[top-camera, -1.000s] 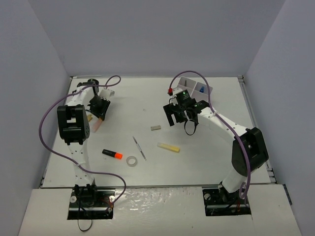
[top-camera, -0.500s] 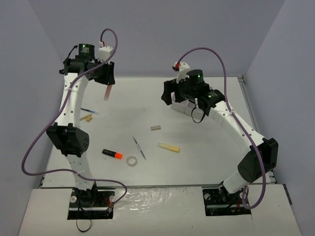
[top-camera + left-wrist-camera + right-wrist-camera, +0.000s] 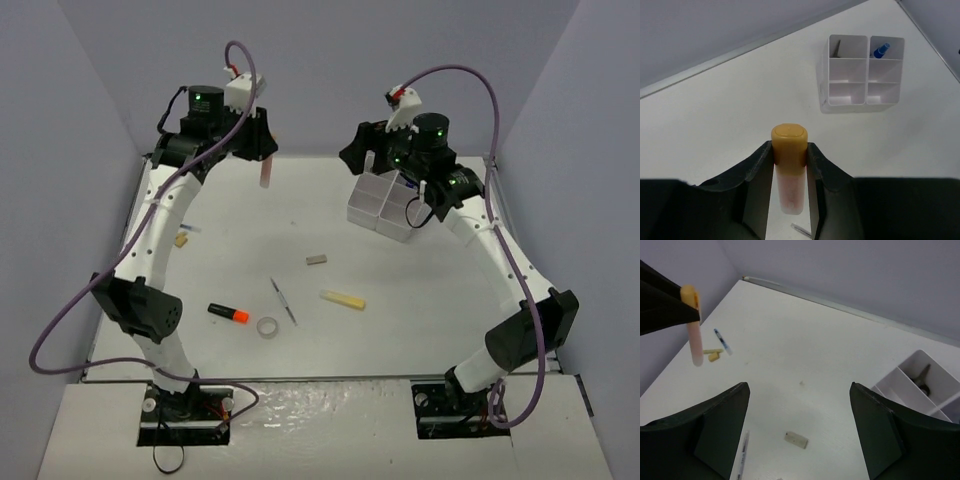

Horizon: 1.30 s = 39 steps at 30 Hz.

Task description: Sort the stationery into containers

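The left pincer [image 3: 789, 146] is pinching a pinkish tube [image 3: 789, 192] just under its yellow-orange cap, one jaw on each side. It is holding the tube upright, high above the worktop [image 3: 430, 290], toward 11 o'clock in the top view. The tube is hanging free, touching nothing but the jaws.

The right pincer [image 3: 799, 386] is hovering at about 1 o'clock with its jaws spread wide and nothing between them, high above the divided white tray [image 3: 372, 208]. The tray is sitting on the worktop. In the left wrist view a blue-capped bottle [image 3: 881, 50] is leaning in its far right compartment, and a dark grey item [image 3: 837, 48] is standing in the far left one.

A small grey block [image 3: 317, 259] is lying near the worktop's centre, with a yellow bar [image 3: 342, 299] at 5 o'clock from it and a thin grey stick [image 3: 283, 300] at 7 o'clock. Toward the worktop's 7 o'clock, a black marker with orange cap [image 3: 228, 313] and a clear tape ring [image 3: 267, 327] are lying near each other but apart. At 9 o'clock, by the left edge, a thin blue pen [image 3: 722, 341] and a small yellow piece [image 3: 715, 356] are lying just beside each other.
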Each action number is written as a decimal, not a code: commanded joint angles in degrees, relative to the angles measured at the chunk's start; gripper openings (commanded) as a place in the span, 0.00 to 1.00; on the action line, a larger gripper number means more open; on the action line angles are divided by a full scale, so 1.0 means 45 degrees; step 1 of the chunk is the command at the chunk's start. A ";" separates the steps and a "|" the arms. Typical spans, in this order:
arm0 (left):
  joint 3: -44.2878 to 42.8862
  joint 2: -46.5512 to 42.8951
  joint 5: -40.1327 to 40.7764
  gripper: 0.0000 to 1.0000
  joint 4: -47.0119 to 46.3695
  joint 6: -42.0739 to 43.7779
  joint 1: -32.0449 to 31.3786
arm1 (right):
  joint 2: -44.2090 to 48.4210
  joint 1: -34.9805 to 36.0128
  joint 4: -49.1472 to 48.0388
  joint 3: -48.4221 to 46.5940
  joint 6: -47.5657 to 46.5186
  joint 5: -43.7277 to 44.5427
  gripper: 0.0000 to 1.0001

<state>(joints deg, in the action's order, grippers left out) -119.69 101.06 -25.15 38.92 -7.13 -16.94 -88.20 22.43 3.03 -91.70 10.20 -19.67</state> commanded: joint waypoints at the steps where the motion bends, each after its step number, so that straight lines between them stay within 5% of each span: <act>1: -0.2721 0.1181 0.1503 0.00 -0.2856 0.0684 -0.1509 | 0.1002 -0.1435 -0.0985 0.1115 0.1044 0.0890 0.78; 6: -0.3154 0.2896 0.2460 0.00 -0.5247 0.1440 -0.3029 | 0.1475 -0.2228 -0.0985 0.2192 0.1097 0.1415 0.78; 14: -0.3586 0.5877 0.1533 0.00 -1.1385 0.0280 -0.3236 | 0.3567 -0.2467 -0.0985 0.3593 0.1219 0.3273 0.78; 22: -0.2743 0.7809 0.0555 0.00 -1.5372 -0.0409 -0.3262 | 0.4346 -0.2503 -0.0984 0.3947 0.1386 0.4331 0.77; 28: -0.2597 0.8448 -0.1622 0.00 -1.6749 -0.1462 -0.3199 | 0.4539 -0.2485 -0.0946 0.4082 0.1325 0.4709 0.77; 39: -0.1024 0.8631 -0.2309 0.00 -1.7092 -0.0501 -0.3097 | 0.4528 -0.2524 -0.0848 0.4043 0.0689 0.4730 0.78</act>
<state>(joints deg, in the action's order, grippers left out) -122.41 143.06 -32.52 -29.90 -10.74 -31.55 -68.88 11.53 2.87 -72.10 14.84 0.75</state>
